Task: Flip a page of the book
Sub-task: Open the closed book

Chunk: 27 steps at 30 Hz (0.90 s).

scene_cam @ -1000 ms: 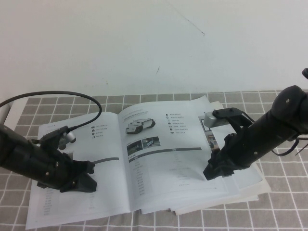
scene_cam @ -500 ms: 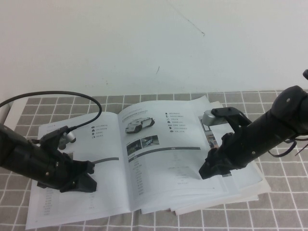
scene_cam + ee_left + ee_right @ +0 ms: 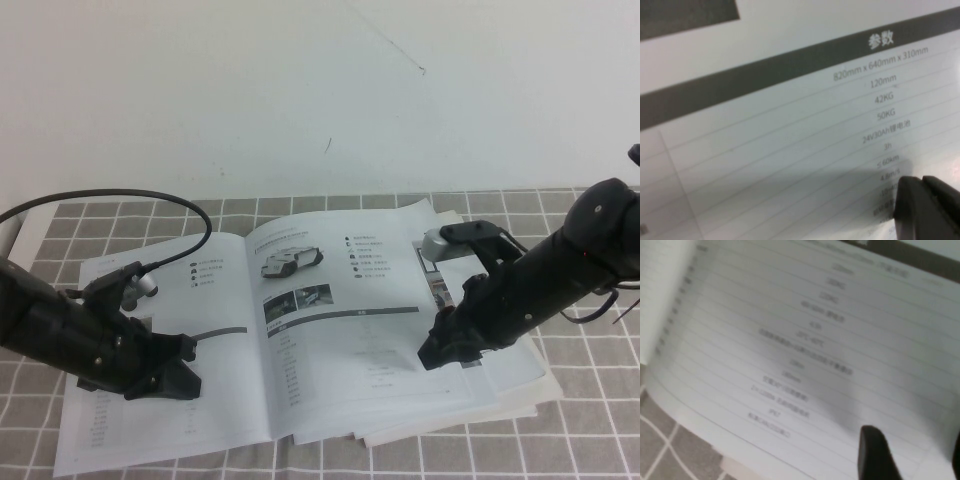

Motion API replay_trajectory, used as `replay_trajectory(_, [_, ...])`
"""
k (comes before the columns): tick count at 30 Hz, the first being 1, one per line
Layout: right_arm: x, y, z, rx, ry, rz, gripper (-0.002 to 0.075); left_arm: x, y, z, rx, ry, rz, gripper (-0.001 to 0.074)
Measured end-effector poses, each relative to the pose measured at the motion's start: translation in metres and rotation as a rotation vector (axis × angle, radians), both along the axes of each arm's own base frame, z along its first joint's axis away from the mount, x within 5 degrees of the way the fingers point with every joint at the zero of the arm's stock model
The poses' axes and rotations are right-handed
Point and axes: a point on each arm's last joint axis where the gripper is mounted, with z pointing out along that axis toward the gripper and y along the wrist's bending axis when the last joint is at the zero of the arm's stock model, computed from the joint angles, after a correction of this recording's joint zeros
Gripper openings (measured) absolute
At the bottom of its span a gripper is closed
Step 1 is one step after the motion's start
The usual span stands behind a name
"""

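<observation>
The book (image 3: 220,300) lies open on the checked cloth. The page (image 3: 350,330) is its right-hand leaf and shows a white-black robot vehicle (image 3: 290,262) above a grey header bar. My right gripper (image 3: 438,355) is low over the page's right edge, fingers apart; in the right wrist view (image 3: 915,460) one dark finger (image 3: 875,455) sits over the table lines of the page (image 3: 790,340). My left gripper (image 3: 180,383) rests on the left-hand leaf, fingers together; in the left wrist view (image 3: 927,210) it touches printed rows under a grey bar (image 3: 765,75).
Several loose leaves (image 3: 520,385) fan out under the book's right side. The grey checked cloth (image 3: 580,440) covers the table, with a white wall (image 3: 300,90) behind. A black cable (image 3: 150,200) arcs over the left arm.
My right gripper moved a little left along the page's right edge, then eased slightly back. The left gripper and the book have not moved.
</observation>
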Motion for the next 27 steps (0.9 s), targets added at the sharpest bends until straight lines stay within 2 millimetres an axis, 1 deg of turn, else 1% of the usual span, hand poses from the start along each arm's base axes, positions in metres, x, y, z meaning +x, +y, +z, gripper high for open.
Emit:
replay_trajectory(3, [0.0003,-0.0046,-0.0028,-0.058,0.005,-0.013,0.0333,0.0,0.0,0.0,0.0,0.0,0.0,-0.0004])
replay_trajectory(9, [0.0007,-0.0062,-0.0026,-0.076,0.015,-0.039,0.0333,0.0,0.0,0.0,0.0,0.0,0.0,-0.0004])
replay_trajectory(16, [0.0026,-0.0048,-0.0044,-0.03,0.038,-0.078,0.0333,0.0,0.0,0.0,0.0,0.0,0.0,-0.0004])
replay_trajectory(27, [0.0054,0.0022,-0.0066,0.063,0.025,-0.073,0.0333,0.0,0.0,0.0,0.001,-0.002,-0.003,-0.0004])
